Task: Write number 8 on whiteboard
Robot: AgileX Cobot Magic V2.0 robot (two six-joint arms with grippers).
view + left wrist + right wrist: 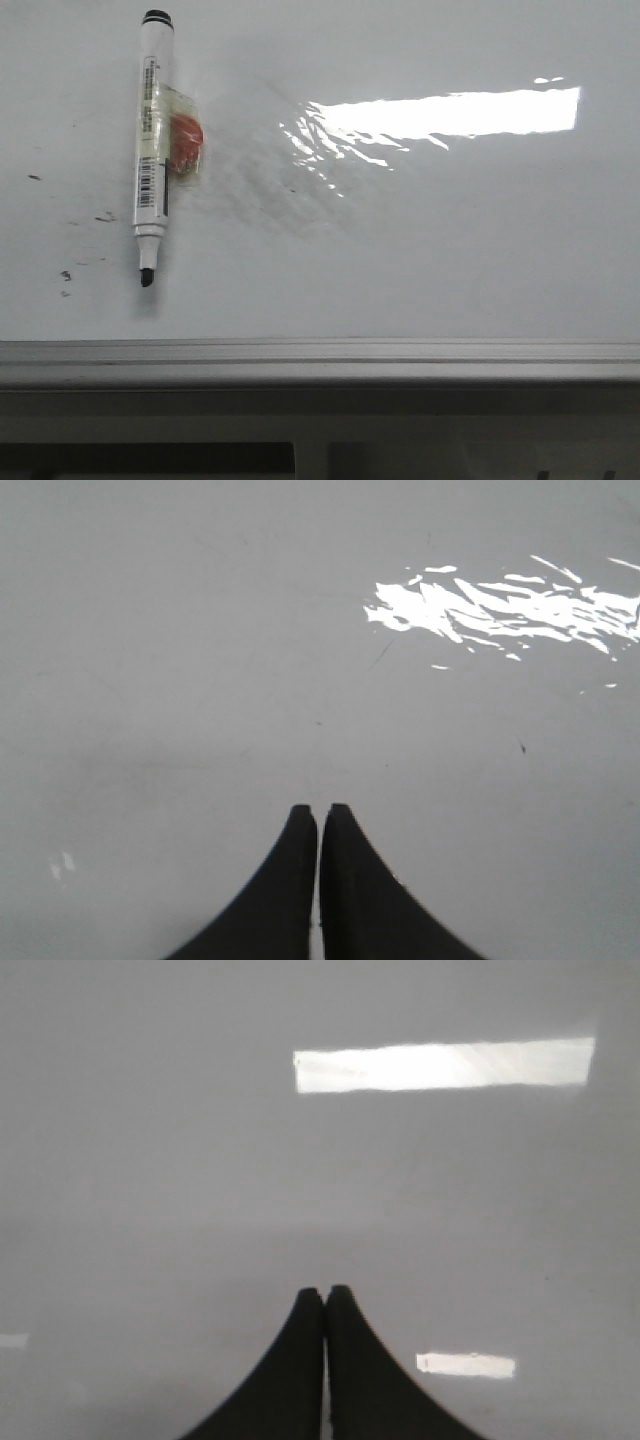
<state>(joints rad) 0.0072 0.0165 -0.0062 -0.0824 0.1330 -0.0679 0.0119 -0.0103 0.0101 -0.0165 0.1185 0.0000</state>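
Observation:
The whiteboard (pixel 450 250) fills the front view, glossy white with faint grey erased smears and a bright glare strip. No figure eight shows on it. A white marker (pixel 152 140) with a black cap end and a bare black tip lies on the board at the left, tip toward the near edge, with clear tape and an orange piece on its side. Neither gripper shows in the front view. My left gripper (pixel 319 810) is shut and empty over bare board (pixel 200 630). My right gripper (pixel 326 1291) is shut and empty over bare board (pixel 150 1110).
The board's grey metal edge rail (pixel 320 360) runs along the near side. Small dark smudges and specks (pixel 66 274) sit left of the marker. Glare (pixel 450 112) lies at the upper right.

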